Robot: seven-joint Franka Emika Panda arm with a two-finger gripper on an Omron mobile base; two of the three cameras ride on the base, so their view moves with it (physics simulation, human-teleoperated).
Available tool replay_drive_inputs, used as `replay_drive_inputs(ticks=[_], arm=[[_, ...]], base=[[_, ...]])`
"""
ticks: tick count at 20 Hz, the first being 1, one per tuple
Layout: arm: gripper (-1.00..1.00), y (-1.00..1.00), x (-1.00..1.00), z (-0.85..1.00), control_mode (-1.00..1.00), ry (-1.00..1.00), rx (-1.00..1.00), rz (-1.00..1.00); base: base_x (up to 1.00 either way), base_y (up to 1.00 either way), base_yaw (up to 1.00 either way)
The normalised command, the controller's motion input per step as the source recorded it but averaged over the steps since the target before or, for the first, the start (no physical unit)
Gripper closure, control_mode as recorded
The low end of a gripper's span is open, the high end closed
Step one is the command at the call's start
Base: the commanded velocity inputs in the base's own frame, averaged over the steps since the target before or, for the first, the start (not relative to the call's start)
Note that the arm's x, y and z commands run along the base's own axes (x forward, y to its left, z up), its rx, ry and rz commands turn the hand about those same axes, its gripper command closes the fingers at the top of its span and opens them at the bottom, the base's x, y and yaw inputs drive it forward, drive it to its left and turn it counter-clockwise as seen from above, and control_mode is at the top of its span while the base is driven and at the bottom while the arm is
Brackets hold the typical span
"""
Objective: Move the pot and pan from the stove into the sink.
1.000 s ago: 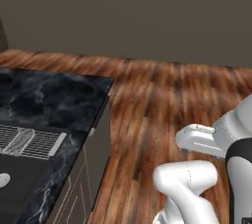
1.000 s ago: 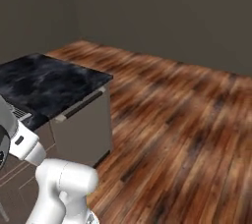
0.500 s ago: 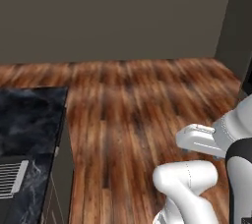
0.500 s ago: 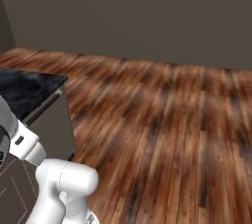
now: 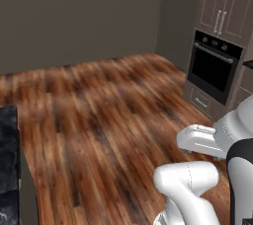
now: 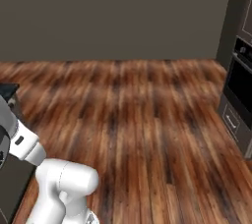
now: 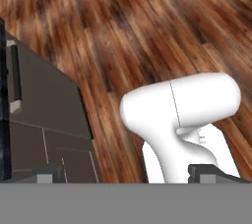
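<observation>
— Driving, by my reading: the base was travelling, with only brown wooden plank floor (image 6: 142, 134) and the side of the black-topped counter ahead of the two-finger gripper (image 7: 127, 173).

— And the gripper?

— Spread wide, grasping nothing. I couldn't place the pot, pan, stove or sink; next it needed to reach the stove.

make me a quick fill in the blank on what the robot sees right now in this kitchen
1. The floor is made of ____ planks.
2. The built-in oven has a ____ door.
3. In the hand view, the claw has its jaws ____.
4. The counter at the left edge has a black ____ top.

Missing words: wooden; black; open; marbled
</observation>
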Motion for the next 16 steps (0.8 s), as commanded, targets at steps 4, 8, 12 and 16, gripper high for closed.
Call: replay_drive_inputs(ticks=[4,8,12,16], arm=[[-1.00,0.00,0.00,0.00,1.00,0.00,0.00,0.00],[-1.00,0.00,0.00,0.00,1.00,0.00,0.00,0.00],[-1.00,0.00,0.00,0.00,1.00,0.00,0.00,0.00],[-1.00,0.00,0.00,0.00,1.00,0.00,0.00,0.00]], base=[[0.01,-0.10,-0.50],[0.01,-0.09,-0.50],[0.01,-0.09,-0.50],[0.01,-0.09,-0.50]])
